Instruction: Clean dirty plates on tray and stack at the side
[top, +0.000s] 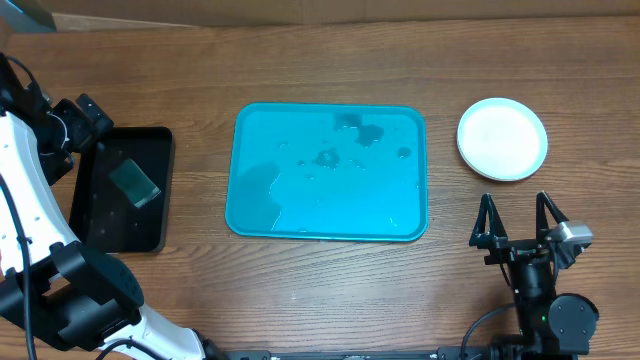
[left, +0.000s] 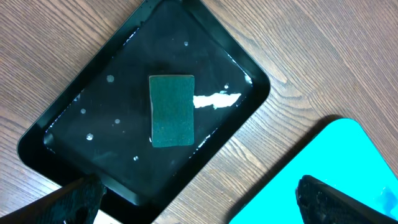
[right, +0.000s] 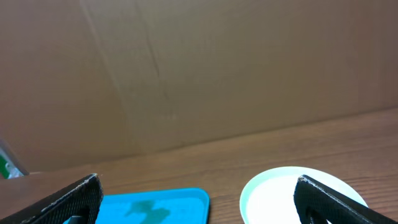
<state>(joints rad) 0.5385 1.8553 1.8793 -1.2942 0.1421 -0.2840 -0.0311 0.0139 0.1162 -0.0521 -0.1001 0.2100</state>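
Lying off right edge of blue tray (top: 380, 190), white plate (top: 502, 139)

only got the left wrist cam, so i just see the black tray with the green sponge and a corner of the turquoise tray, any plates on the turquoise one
observer: None. The turquoise rectangular plastic tray holds only wet smears.
operator: so where's a plate
observer: A round white plate sits on the wooden table, to the right of that tray and apart from it.
operator: right gripper holding anything
observer: No. The right gripper is open and empty, on the robot's side of the plate and not touching it.
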